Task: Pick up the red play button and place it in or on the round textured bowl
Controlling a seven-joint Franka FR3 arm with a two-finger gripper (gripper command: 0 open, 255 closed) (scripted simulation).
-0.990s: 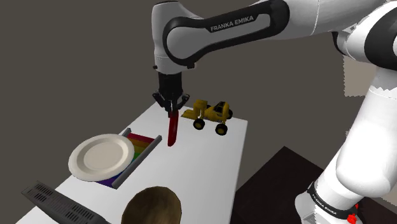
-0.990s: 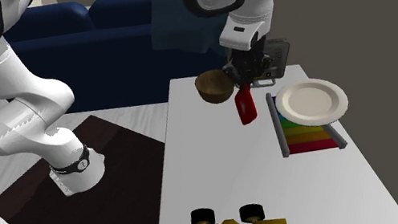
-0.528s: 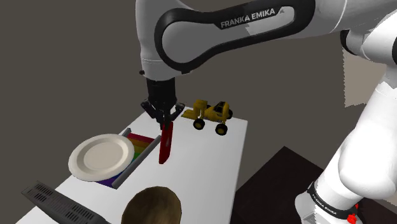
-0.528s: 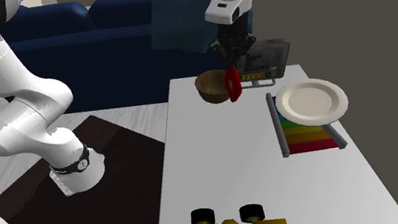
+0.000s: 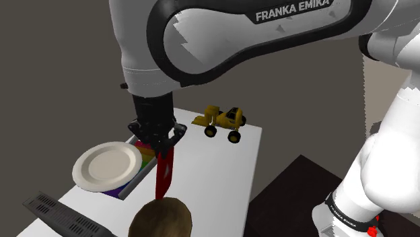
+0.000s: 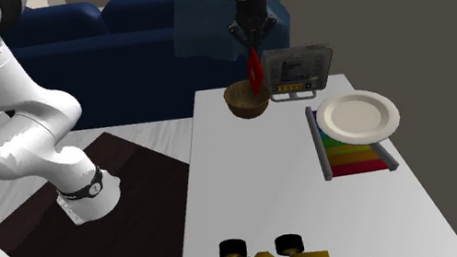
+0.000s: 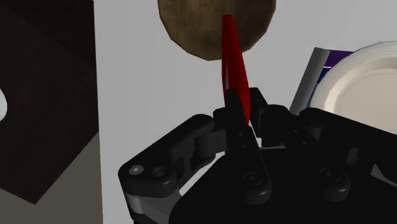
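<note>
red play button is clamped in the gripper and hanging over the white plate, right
Not the plate. The red play button is clamped in the gripper, but it hangs over the brown round bowl. The white plate lies off to one side. The wrist view shows this.

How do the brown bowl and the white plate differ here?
The bowl is brown and deep; the plate is white and shallow. The bowl stands on the table; the plate lies on a rainbow-striped tray. The red button hangs over the bowl, not the plate. Both are round.
</note>
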